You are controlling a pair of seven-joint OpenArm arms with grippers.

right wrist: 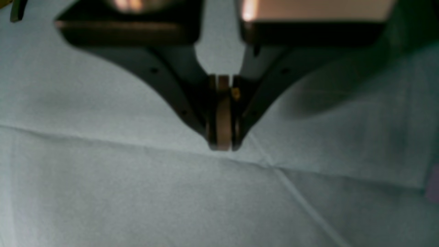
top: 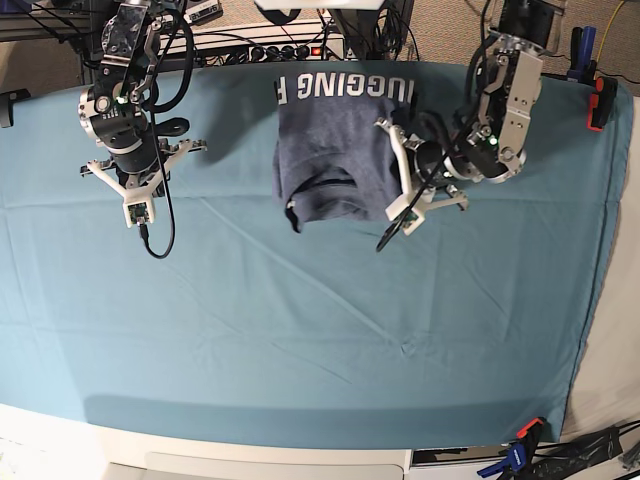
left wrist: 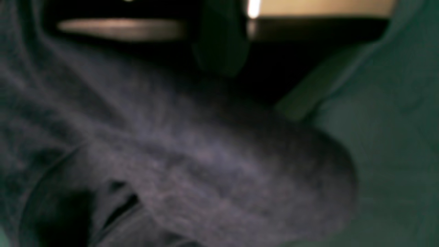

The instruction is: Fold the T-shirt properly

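The T-shirt [top: 335,150] lies partly folded at the far middle of the counter [top: 300,320], on the teal cloth [top: 250,300]. Its long axis runs from the far edge toward the near side. The white lettering [top: 345,87] sits across its far end and reads upside down in the base view. The near end is bunched into a rumpled fold [top: 320,205].

The left end effector [top: 392,170] is at the shirt's side edge, on the base view's right. Its jaws are pressed together with blue-grey fabric [left wrist: 192,164] filling the left wrist view right up against them, so it is pinching the shirt's edge; the fingertips themselves are hidden by cloth.

The right end effector [right wrist: 223,144] hangs well apart from the shirt, on the base view's left, over bare cloth. Its jaws are pressed together on nothing, tips high above the cloth.
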